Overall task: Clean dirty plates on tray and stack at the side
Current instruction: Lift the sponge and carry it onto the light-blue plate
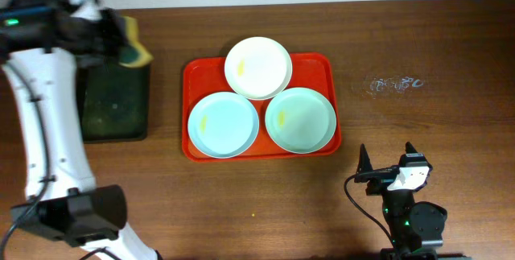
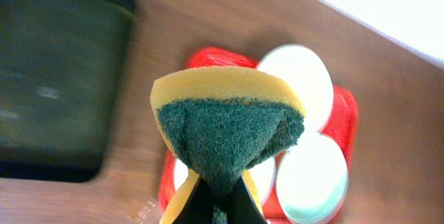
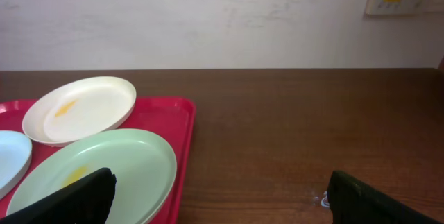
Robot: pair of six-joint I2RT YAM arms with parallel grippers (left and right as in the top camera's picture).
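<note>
the left gripper (image 2: 216, 207) is clamped on a folded sponge (image 2: 227, 128), scrub side out, ready for wiping. 3 dirty plates (image 1: 257, 67) lie on the tray (image 1: 322, 65). the right gripper (image 1: 387, 162) waits spread apart nearby.

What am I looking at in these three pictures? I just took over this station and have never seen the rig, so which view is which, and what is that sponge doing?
These are two robot arms at a wooden table, each ending in a two-finger gripper.

The overhead view looks straight down. On the red tray lie three plates: a white plate at the back, and a pale blue and a mint-green plate in front, all with yellowish smears. A black tray lies further left.

The left wrist view looks along the left gripper, which is shut on a yellow and green sponge, held above the table near the black tray.

The right wrist view looks out between the right gripper fingers, which are open and empty, near the tray's right side.
</note>
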